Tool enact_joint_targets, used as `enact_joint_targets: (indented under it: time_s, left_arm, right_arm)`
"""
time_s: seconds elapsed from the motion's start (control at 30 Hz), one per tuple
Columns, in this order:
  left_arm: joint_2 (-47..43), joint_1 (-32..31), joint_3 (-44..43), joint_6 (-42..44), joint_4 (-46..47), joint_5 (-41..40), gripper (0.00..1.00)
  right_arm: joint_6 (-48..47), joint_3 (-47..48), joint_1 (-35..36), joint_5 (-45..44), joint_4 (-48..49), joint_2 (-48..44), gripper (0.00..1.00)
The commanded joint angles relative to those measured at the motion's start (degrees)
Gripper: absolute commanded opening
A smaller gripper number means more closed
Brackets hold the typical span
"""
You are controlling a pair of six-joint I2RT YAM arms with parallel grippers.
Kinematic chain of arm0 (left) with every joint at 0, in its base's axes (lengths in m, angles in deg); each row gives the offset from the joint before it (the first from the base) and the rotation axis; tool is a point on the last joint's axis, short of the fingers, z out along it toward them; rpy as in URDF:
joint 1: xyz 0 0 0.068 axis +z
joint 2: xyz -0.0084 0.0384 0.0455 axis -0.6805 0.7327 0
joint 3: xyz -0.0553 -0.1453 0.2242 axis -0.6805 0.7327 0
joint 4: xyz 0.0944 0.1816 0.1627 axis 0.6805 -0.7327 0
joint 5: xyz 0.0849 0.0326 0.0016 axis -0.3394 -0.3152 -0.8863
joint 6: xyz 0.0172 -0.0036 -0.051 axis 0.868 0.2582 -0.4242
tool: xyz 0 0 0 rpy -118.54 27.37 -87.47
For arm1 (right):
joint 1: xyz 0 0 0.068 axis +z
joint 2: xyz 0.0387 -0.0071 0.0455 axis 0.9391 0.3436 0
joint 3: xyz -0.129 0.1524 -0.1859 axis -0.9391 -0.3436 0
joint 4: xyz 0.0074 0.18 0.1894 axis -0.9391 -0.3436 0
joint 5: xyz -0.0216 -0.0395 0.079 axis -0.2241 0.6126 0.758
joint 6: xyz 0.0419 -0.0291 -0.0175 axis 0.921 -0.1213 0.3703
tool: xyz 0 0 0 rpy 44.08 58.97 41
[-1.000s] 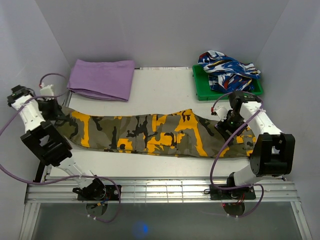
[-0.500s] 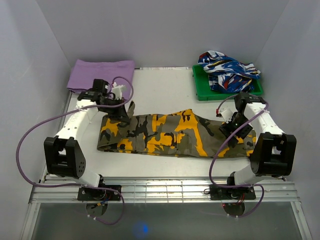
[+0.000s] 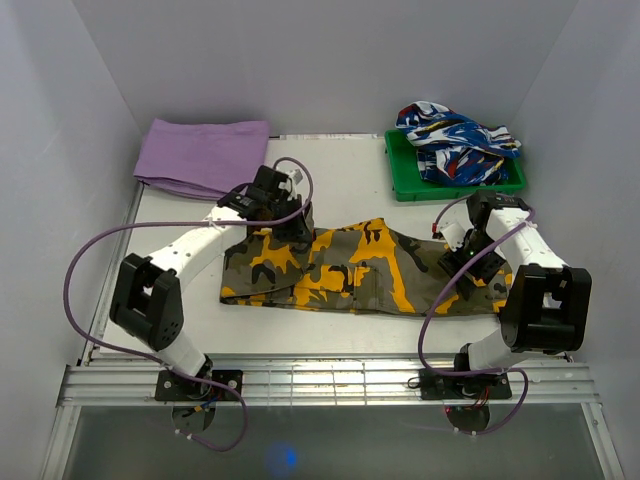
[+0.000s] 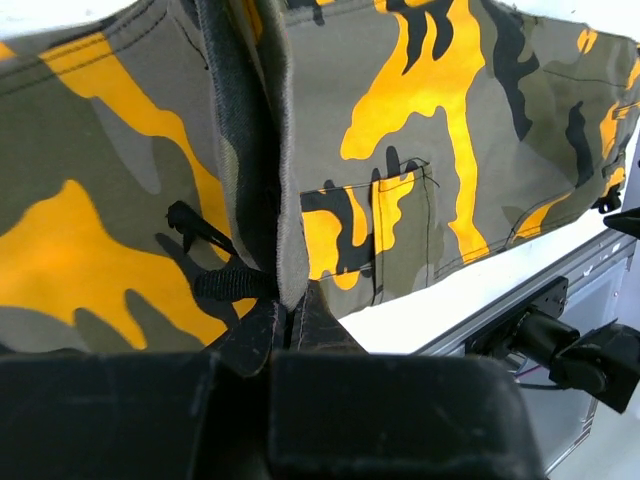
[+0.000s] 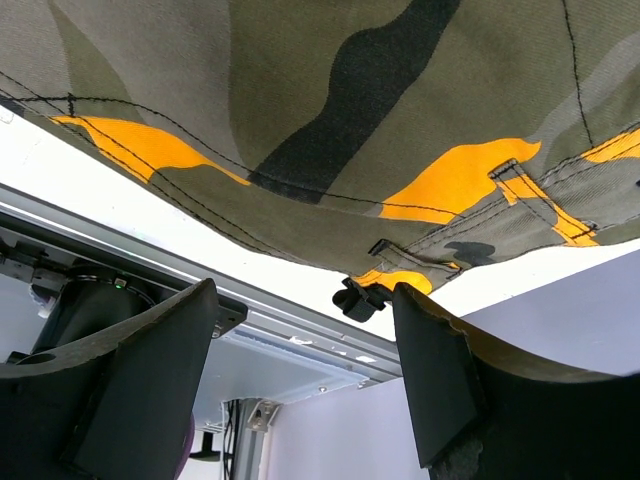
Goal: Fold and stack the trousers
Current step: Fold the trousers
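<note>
The trousers (image 3: 350, 270) lay across the middle of the surface (image 3: 340, 190), leg hem pinched in your clenched left end effector (image 3: 291, 226), your right end effector (image 3: 468, 250) released over the waist end. You probably needed to lay the hem down near the middle of the trousers, short of the waistband. Bare surface lay beyond, toward the purple cloth (image 3: 205, 155).
</note>
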Motion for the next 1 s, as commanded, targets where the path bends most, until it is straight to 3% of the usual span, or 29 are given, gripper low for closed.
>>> enact_joint_targets:
  time_s: [0.0, 0.33, 0.97]
  left_arm:
    - [1.3, -4.7, 1.1, -6.4, 3.7, -4.6, 0.0]
    - [0.6, -12.2, 5.4, -9.5, 5.7, -6.2, 0.0]
    - [10.1, -15.2, -3.1, -13.0, 4.1, -9.8, 0.0]
  right_arm:
    - [0.9, 0.6, -0.2, -0.8, -0.7, 0.1, 0.76]
    - [2.1, 0.6, -0.2, -0.6, -1.5, 0.0, 0.76]
    - [2.0, -3.7, -0.2, -1.3, -0.8, -3.2, 0.75]
